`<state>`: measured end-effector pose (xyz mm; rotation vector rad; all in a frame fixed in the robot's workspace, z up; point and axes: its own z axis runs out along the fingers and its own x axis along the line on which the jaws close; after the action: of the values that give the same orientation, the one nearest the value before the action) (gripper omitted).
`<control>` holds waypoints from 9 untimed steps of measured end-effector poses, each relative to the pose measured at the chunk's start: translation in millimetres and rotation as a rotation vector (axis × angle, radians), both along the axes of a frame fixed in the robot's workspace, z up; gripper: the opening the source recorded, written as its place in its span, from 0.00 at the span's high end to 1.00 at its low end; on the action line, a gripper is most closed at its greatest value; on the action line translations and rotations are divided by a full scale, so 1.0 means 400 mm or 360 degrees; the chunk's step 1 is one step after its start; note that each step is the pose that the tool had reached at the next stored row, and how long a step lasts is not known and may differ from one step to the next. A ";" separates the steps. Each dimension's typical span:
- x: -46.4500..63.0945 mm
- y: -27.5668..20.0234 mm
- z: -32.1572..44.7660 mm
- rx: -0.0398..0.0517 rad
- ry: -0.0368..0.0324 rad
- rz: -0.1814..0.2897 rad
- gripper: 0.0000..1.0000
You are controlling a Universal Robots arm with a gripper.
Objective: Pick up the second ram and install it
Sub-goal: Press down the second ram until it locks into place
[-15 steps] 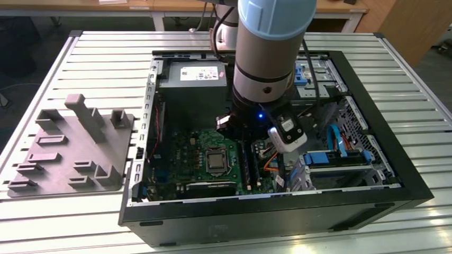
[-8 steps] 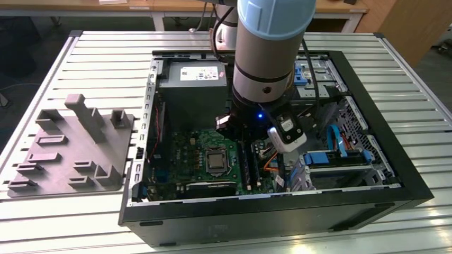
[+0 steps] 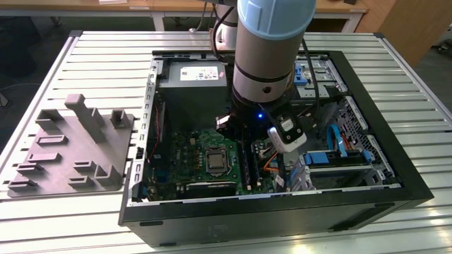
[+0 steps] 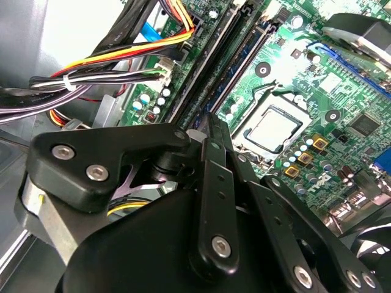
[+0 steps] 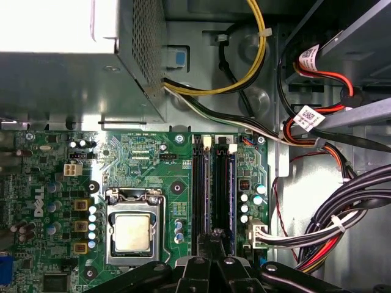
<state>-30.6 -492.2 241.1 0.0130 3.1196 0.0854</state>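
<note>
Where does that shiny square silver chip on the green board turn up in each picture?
Exterior view: the square silver processor chip lies low in the open case, on the green circuit board.
Second wrist view: right of centre.
First wrist view: lower left.
Shared landmark: the long black memory slots alongside it.

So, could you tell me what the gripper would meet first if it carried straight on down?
Probably the blue second ram in the slots just ahead of the gripper, on the green motherboard; depth is unclear.

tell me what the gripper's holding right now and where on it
Cannot be told. The gripper sits right over the ram slots of the motherboard, where a blue stick stands, but any grasp is hidden.
</note>
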 end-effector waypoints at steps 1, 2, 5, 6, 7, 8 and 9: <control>0.000 0.000 0.000 0.0000 0.0000 0.0000 0.90; 0.000 0.001 0.000 0.0000 0.0000 0.0000 0.90; 0.000 0.010 0.000 0.0000 0.0000 0.0000 0.90; 0.000 0.013 -0.001 0.0000 0.0000 -0.0001 0.90; 0.000 0.017 -0.001 0.0000 0.0000 -0.0001 0.90; 0.000 0.022 -0.001 0.0000 0.0000 -0.0001 0.90; 0.000 0.026 -0.001 0.0000 0.0000 -0.0001 0.90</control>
<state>-30.6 -481.8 240.6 0.0139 3.1196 0.0853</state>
